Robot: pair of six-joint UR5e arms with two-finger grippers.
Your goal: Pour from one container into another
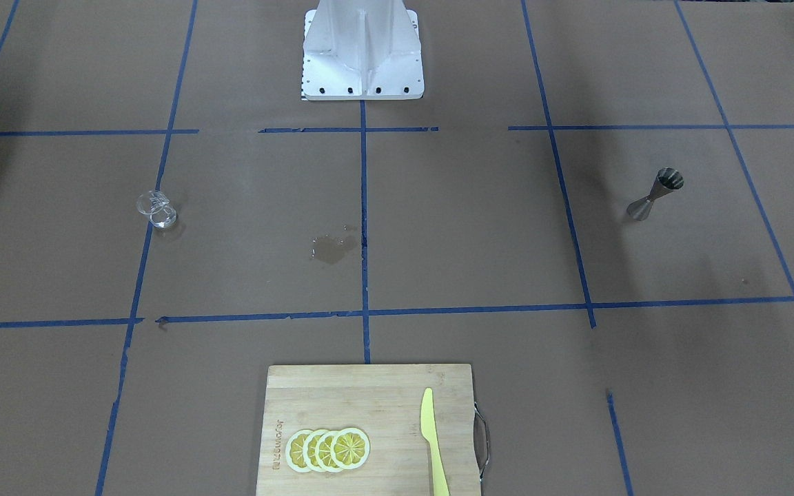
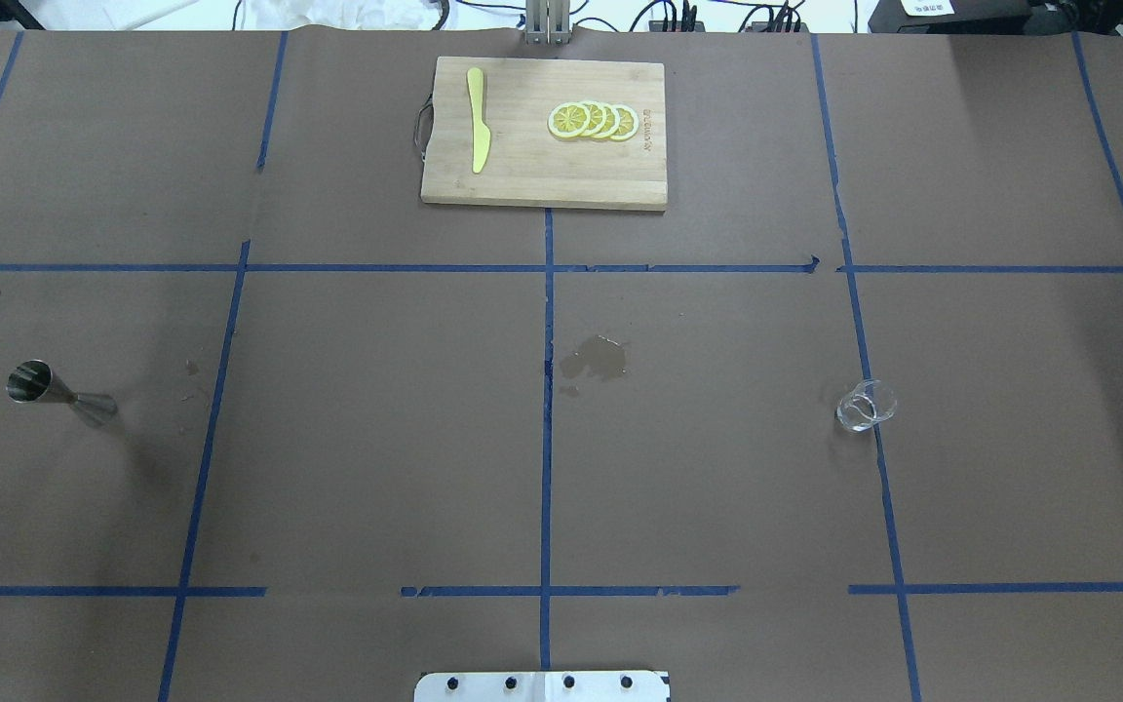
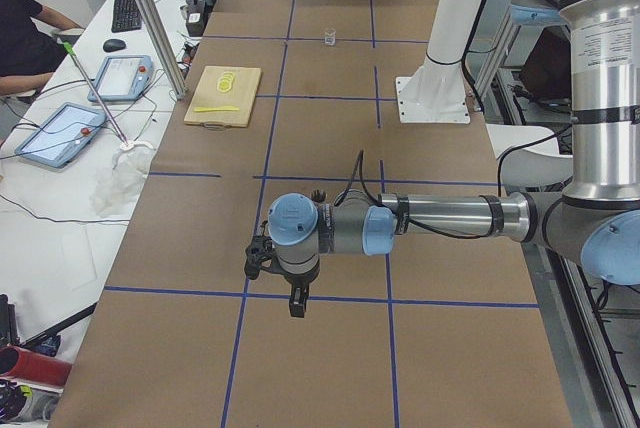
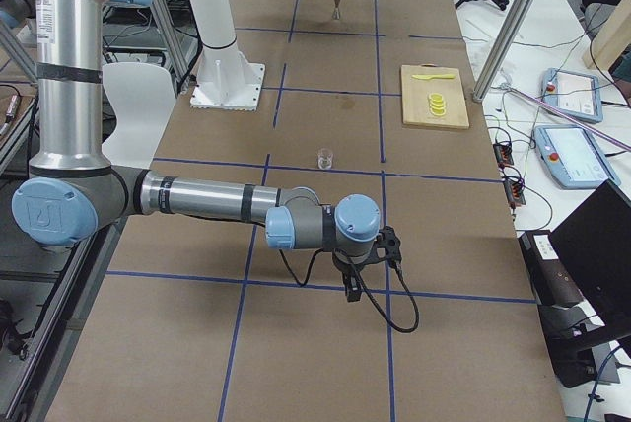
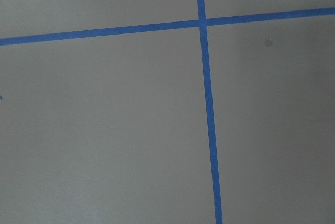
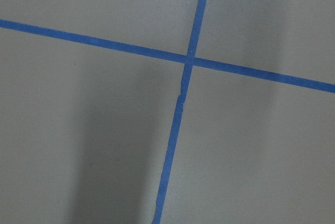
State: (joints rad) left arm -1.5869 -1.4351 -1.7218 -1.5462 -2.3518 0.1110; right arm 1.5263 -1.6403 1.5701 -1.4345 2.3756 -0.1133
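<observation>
Left gripper (image 3: 296,306), right gripper (image 4: 350,289): open or closed, can't tell | glass cup (image 1: 156,209), toward right end of table (image 1: 480,227): looks light, slick, breakable; pinch across walls

I work in a robotics lab: my table (image 2: 717,487) is papered brown and gridded with blue tape (image 2: 547,468), and at my 12 o'clock a white bench (image 3: 60,218) carries teach pendants (image 3: 122,78) and a keyboard (image 3: 126,8).
</observation>
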